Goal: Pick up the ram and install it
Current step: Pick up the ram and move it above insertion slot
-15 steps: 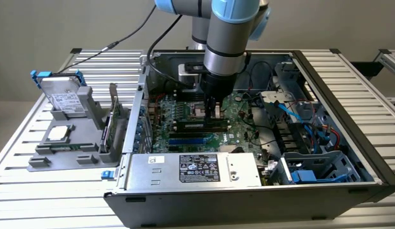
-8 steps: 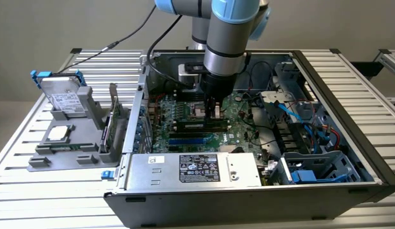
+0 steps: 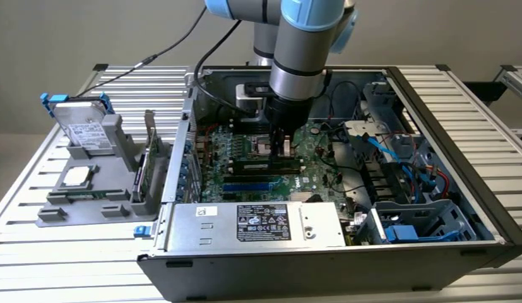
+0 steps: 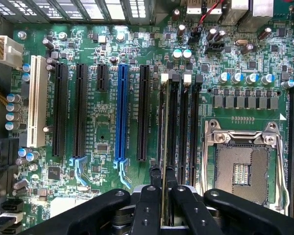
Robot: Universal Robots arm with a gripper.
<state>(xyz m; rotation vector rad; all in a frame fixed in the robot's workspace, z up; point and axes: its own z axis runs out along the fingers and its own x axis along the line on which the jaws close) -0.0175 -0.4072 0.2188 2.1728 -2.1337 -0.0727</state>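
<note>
The black two-fingered gripper (image 3: 283,150) on the grey and blue arm reaches down into the open black computer case (image 3: 462,158), which lies on its side on the slatted aluminium table (image 3: 41,265). The fingers are drawn close together and clamp the ram (image 3: 259,166), a long, thin dark-green board standing on edge. In the wrist view the gripper (image 4: 163,192) has the ram (image 4: 162,211) pinched between its two inner pads, edge-on and lined up with the outermost of the four black memory slots (image 4: 187,127). Whether it is fully seated there, I cannot tell. Beside those slots, on the side away from the ram, lies the open silver processor socket (image 4: 242,166). On the ram's other side lies a long blue expansion slot (image 4: 121,117), with a white one (image 4: 36,107) further off. Near the camera in the exterior view, a silver power supply box (image 3: 252,224) with a black label fills the left half of the case's front edge. Well apart from the case, on the exterior view's left, a grey plastic holder (image 3: 54,214) carries a silver hard drive (image 3: 84,132), a square silver processor chip (image 3: 78,177) and an upright green card (image 3: 147,165).
</note>
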